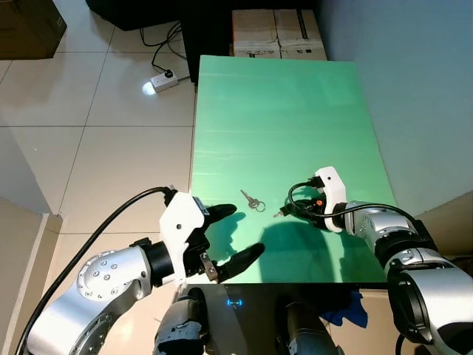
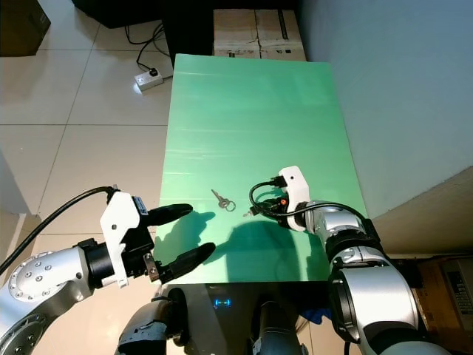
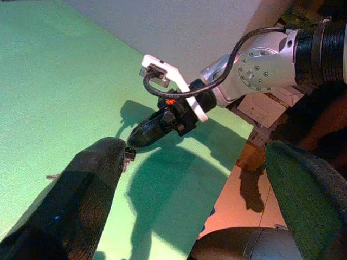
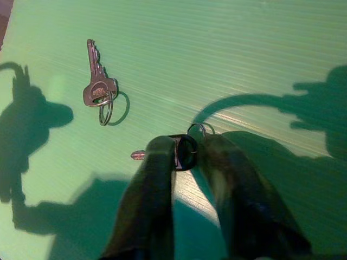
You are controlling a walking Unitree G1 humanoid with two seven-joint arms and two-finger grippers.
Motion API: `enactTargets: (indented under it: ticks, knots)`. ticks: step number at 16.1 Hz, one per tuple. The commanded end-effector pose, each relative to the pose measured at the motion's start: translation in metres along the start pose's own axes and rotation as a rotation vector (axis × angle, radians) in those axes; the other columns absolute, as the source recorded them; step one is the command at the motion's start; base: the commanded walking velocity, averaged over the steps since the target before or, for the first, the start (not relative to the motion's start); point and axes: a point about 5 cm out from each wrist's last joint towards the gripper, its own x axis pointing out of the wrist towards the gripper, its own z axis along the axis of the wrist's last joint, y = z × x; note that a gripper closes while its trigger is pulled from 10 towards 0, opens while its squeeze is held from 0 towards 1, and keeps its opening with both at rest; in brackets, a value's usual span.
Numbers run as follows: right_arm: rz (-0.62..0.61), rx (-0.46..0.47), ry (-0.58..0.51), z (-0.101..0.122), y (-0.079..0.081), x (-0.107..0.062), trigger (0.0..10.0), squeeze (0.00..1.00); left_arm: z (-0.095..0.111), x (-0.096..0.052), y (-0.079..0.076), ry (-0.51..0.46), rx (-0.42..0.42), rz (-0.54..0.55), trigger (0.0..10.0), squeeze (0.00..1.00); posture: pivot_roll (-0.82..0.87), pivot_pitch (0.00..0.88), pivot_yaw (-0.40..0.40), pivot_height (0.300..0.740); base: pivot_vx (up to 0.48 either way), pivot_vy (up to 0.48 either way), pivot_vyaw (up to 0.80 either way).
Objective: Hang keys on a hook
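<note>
A silver key on a ring (image 1: 251,200) lies flat on the green table (image 1: 281,111), near its front edge. Just right of it, my right gripper (image 1: 294,209) is low over the table and shut on a second key with a black head (image 4: 184,153). That key's metal tip (image 4: 138,155) points toward the silver key (image 4: 99,86), a short gap apart. My left gripper (image 1: 235,235) stands open at the table's front left corner, nothing between its fingers, left of and nearer than the silver key. The left wrist view faces the right gripper (image 3: 157,127).
A blue-grey wall (image 1: 421,89) runs along the table's right side. Cardboard boxes (image 1: 277,33) stand beyond the far edge. A white power strip (image 1: 164,80) with cables lies on the tiled floor to the left, and a brown box (image 1: 26,26) sits at the far left.
</note>
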Motion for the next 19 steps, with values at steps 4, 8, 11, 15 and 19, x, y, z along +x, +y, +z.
enactTargets:
  ticks: [4, 8, 11, 15, 19]
  knots:
    - [0.0, 0.021, 0.013, -0.004, -0.001, -0.001, 0.0, 0.0, -0.004, -0.003, -0.002, 0.044, 0.014, -0.012, 10.0, 0.0, 0.06, 0.322, -0.008, 0.74, 0.0, 0.0, 0.0]
    - [0.003, 0.024, 0.007, -0.003, -0.001, -0.001, 0.0, 0.0, -0.011, -0.009, 0.005, 0.138, 0.08, -0.016, 10.0, 0.0, 0.06, 0.323, -0.008, 0.74, 0.0, 0.0, 0.0]
    - [0.007, 0.028, 0.003, -0.003, -0.002, -0.002, 0.0, 0.0, -0.015, -0.011, 0.007, 0.179, 0.107, -0.015, 10.0, 0.0, 0.06, 0.326, -0.01, 0.74, 0.0, 0.0, 0.0]
    - [0.024, 0.035, 0.004, -0.004, 0.0, -0.001, 0.0, 0.0, -0.016, -0.012, 0.006, 0.18, 0.106, -0.018, 10.0, 0.0, 0.06, 0.328, -0.01, 0.74, 0.0, 0.0, 0.0]
    - [0.047, 0.051, 0.007, -0.005, 0.0, -0.002, 0.0, 0.0, -0.017, -0.012, 0.005, 0.18, 0.109, -0.023, 10.0, 0.0, 0.06, 0.33, -0.011, 0.74, 0.0, 0.0, 0.0]
